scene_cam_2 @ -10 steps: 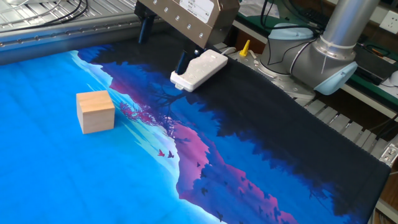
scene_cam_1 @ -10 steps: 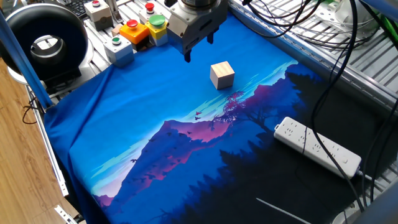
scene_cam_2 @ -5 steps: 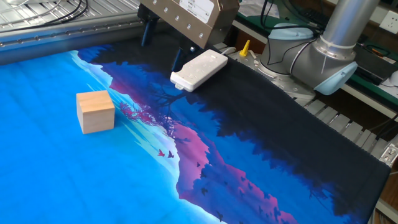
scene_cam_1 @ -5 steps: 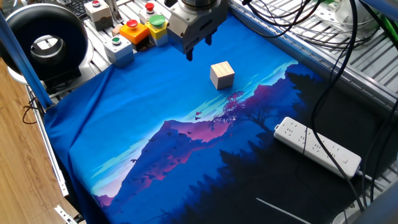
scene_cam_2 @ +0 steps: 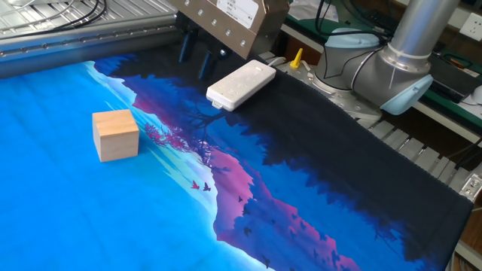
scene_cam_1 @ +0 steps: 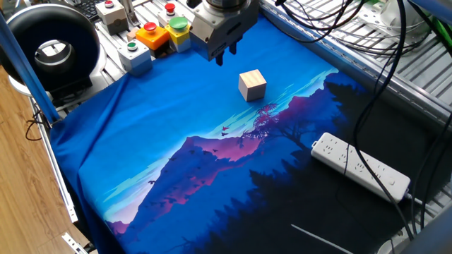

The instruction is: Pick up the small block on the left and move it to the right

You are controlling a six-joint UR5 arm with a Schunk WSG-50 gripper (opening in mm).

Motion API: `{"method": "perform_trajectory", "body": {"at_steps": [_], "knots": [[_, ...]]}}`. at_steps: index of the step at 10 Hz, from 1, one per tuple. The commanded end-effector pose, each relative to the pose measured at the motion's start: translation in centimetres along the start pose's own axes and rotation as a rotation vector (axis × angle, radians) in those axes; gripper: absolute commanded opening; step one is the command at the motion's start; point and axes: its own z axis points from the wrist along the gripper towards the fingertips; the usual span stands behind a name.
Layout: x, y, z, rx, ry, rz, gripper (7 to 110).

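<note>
The small block (scene_cam_1: 252,85), a plain light-tan wooden cube, sits on the blue part of the printed cloth (scene_cam_1: 176,113). In the other fixed view the block (scene_cam_2: 116,135) lies at the left. My gripper (scene_cam_1: 225,55) hangs above the cloth, behind and to the left of the block, and does not touch it. Its two dark fingers are drawn close together with only a narrow gap, and they hold nothing. In the other fixed view the gripper (scene_cam_2: 193,55) is up at the far edge of the cloth, well away from the block.
A white power strip (scene_cam_1: 360,166) lies on the dark part of the cloth; it also shows in the other fixed view (scene_cam_2: 241,84). Grey button boxes (scene_cam_1: 152,35) stand at the back left beside a black round device (scene_cam_1: 49,49). Cables run along the back right. The arm's base (scene_cam_2: 399,68) stands off the cloth.
The gripper's fingers have drawn together from wide open to nearly closed. The gripper stayed in about the same place. The block has not moved.
</note>
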Motion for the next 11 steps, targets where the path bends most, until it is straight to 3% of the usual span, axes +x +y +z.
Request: {"method": "perform_trajectory", "body": {"at_steps": [1, 2, 3, 4, 5, 6, 7, 8, 9, 11], "knots": [[0.6, 1.7, 0.0, -0.092, 0.001, 0.062, 7], [0.4, 2.5, -0.1, -0.132, -0.007, 0.088, 7], [1.0, 3.0, -0.2, -0.143, 0.018, 0.092, 7], [2.6, 4.3, -0.5, -0.196, 0.08, 0.099, 7], [2.5, 6.8, -1.2, -0.297, 0.095, 0.168, 7], [3.6, 5.1, -0.9, -0.225, 0.129, 0.135, 7], [3.1, 5.4, -1.1, -0.234, 0.121, 0.159, 7], [-1.2, 3.8, -0.6, -0.204, -0.048, 0.205, 7], [-2.7, 2.5, -0.5, -0.194, -0.118, 0.195, 7], [-2.8, 0.7, -0.5, -0.181, -0.127, 0.162, 7]]}}
